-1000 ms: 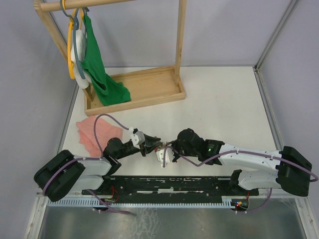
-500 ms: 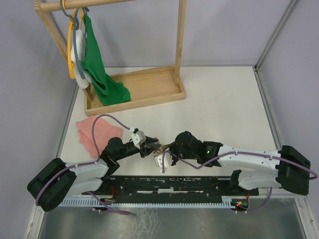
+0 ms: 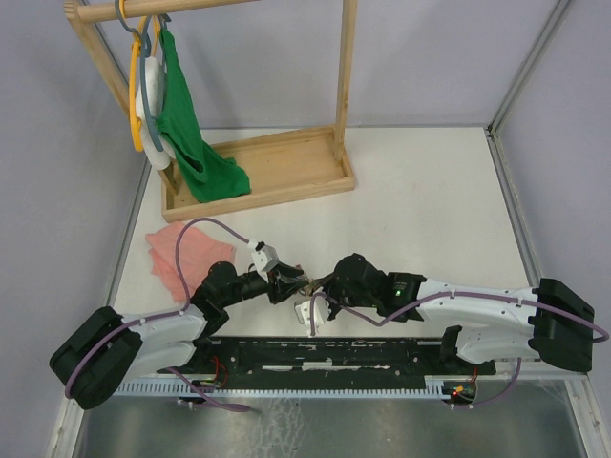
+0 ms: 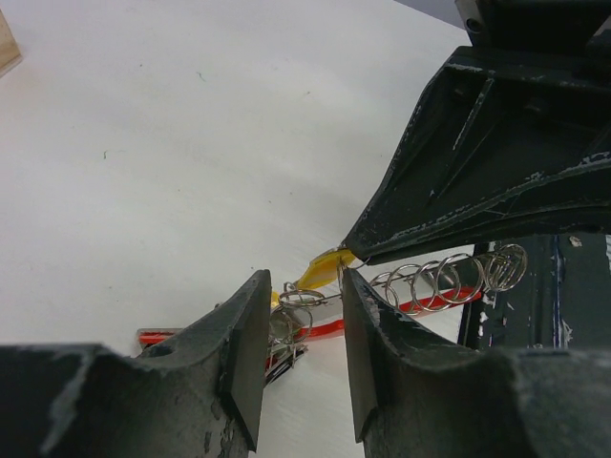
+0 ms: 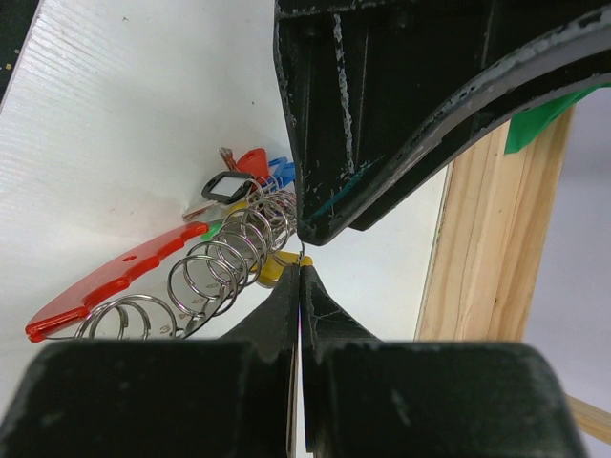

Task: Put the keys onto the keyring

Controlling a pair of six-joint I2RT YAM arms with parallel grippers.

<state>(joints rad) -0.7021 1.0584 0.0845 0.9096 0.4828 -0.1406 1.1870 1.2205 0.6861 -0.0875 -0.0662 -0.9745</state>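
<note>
Silver wire rings (image 4: 434, 283), strung out in a coil, hang above the white table (image 3: 430, 191) at its near middle, where the two arms meet tip to tip; the yellow-tagged key (image 4: 323, 269) sits at the coil's left end, just beside a long red tag (image 5: 110, 277); small blue, red and black tags (image 5: 250, 176) bunch beyond the coil in the right wrist view. Left gripper (image 4: 305, 282) has its fingers apart, standing either side of the first rings; right gripper (image 5: 299, 277) has its fingers pressed together, their tip right at the yellow tag, a fine wire end poking out there; whether that wire is pinched I cannot tell. Far left stands a wooden rack (image 3: 258, 172) with a green cloth (image 3: 191, 134) hanging on it; a pink cloth (image 3: 172, 253) lies near the left arm.
</note>
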